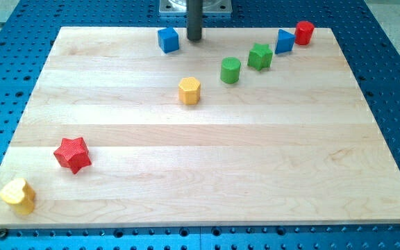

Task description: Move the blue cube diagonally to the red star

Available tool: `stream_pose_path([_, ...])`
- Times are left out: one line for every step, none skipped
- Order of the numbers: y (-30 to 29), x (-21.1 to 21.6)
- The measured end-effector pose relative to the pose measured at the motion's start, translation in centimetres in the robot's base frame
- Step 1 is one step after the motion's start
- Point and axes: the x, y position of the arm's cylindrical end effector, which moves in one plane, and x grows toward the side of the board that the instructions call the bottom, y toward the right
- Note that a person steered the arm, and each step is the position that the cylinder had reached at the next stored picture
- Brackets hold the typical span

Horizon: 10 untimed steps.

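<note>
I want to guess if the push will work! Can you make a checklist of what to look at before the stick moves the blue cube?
1. My tip near the blue cube: ok, just to its right in the view.
2. Tip touching the cube: cannot tell.
3. Tip on the side away from the red star: ok, the star lies down-left.
4. Path to the star free: ok, the yellow hexagon sits to the right of the line.
5. Right blue block chosen: ok, the other blue block is by the red cylinder.
</note>
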Motion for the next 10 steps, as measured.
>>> stream_pose_path([-6.2,1.0])
stream_pose_path([-13.4,8.7])
stream_pose_path([-14.0,7.9])
stream_pose_path([-11.1,4.4])
stream_pose_path([-10.5,11.0])
stream_pose_path([-10.9,17.5])
stream_pose_path([-10.4,12.7])
stream_pose_path([-6.6,12.4])
stream_pose_path([-6.8,15.6])
stream_pose_path([-11.4,21.7])
